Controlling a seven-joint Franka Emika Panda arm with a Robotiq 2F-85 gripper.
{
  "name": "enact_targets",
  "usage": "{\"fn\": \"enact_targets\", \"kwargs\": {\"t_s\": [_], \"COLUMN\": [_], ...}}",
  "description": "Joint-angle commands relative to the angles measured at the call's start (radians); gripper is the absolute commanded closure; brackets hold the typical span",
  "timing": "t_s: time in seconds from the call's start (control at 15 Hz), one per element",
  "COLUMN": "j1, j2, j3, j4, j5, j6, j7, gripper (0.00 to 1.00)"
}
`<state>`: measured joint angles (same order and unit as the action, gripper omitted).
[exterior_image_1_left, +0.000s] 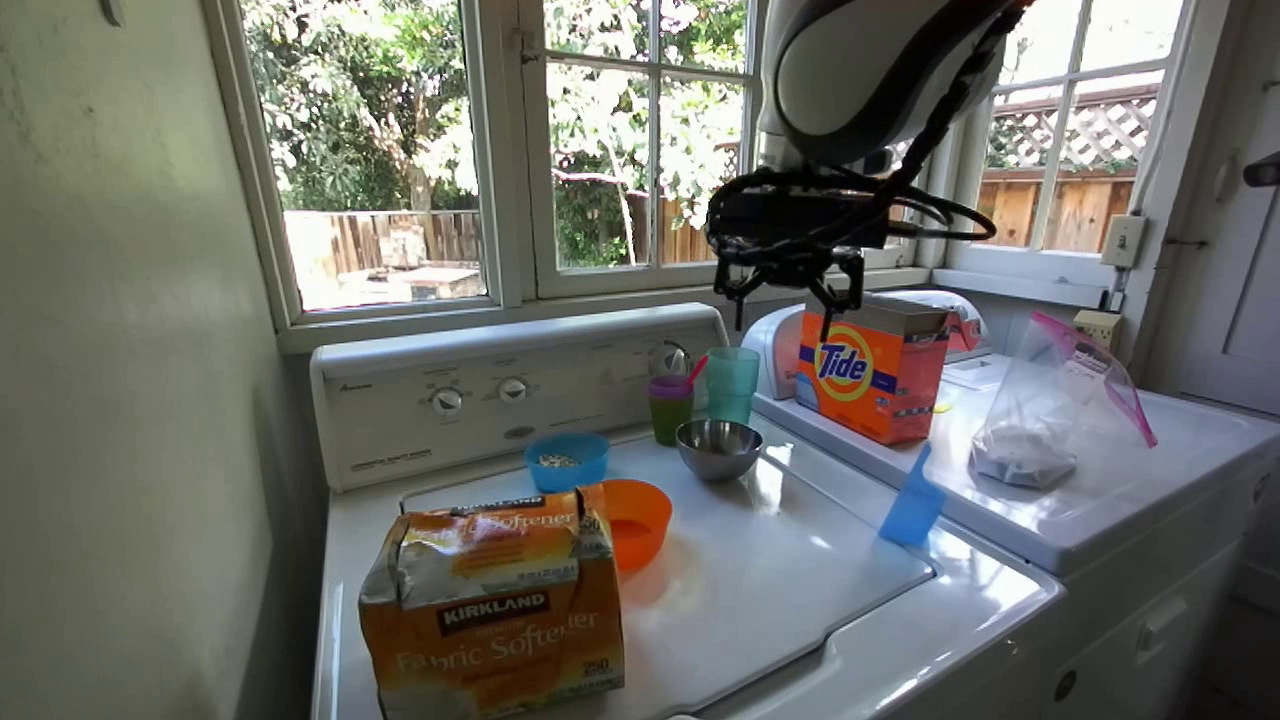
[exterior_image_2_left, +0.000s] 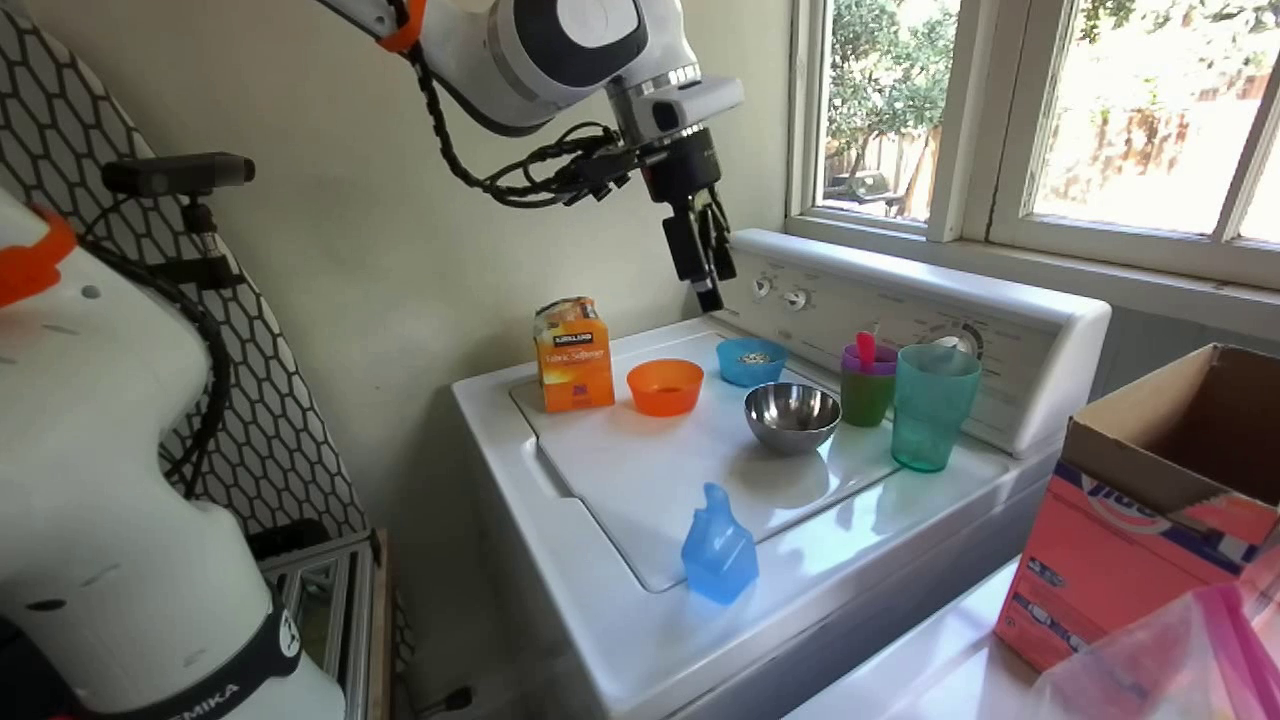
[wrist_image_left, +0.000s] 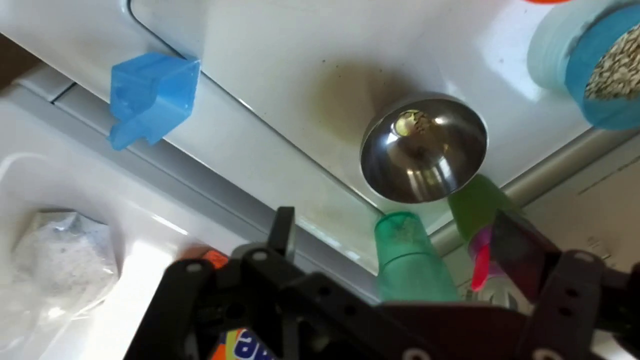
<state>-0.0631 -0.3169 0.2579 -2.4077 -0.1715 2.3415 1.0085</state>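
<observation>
One steel bowl (wrist_image_left: 424, 155) is being supported by the washer lid (exterior_image_2_left: 640, 475) below the hand (exterior_image_1_left: 783, 330), which is being held spread, empty; also below, a pink handle (exterior_image_2_left: 866, 345) is being propped by the purple-topped cup (exterior_image_2_left: 866, 402).

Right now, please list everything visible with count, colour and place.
Washer: 1, white, below windows
Appliance: 1, white, beside washer
Kirkland box: 1, orange, on washer
Orange bowl: 1, orange, on washer
Blue bowl: 1, blue, on washer
Metal bowl: 1, silver, on washer
Cup: at least 1, green-purple, on washer
Utensil: 1, pink, in cup
Tumbler: 1, teal, beside cup
Scoop: 1, blue, on washer
Tide box: 1, orange, on appliance
Bag: 1, clear, on appliance
Arm: 1, white, overhead
Gripper: 1, black, open, midair
</observation>
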Motion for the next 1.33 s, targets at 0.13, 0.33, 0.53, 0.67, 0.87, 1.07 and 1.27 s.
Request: {"fn": "enact_targets", "kwargs": {"t_s": [0.13,0.33,0.53,0.67,0.87,1.07,1.27], "j1": [-0.036,-0.026,-0.026,-0.020,-0.015,-0.018,-0.026], "j2": [-0.126,-0.136,-0.135,-0.112,-0.096,-0.057,-0.054], "j3": [-0.011,-0.045,-0.096,-0.087,-0.075,-0.124,-0.174], "j4": [-0.057,-0.076,-0.112,-0.076,-0.059,-0.071,-0.109], "j5": [-0.086,-0.066,-0.032,-0.062,-0.079,-0.072,-0.047], "j6": [-0.219,-0.366,-0.338,-0.361,-0.365,-0.287,-0.188], "j7": [0.208,0.193,0.184,0.176,0.179,0.080,-0.003], "gripper": [0.00,0.00,0.00,0.00,0.00,0.00,0.00]}}
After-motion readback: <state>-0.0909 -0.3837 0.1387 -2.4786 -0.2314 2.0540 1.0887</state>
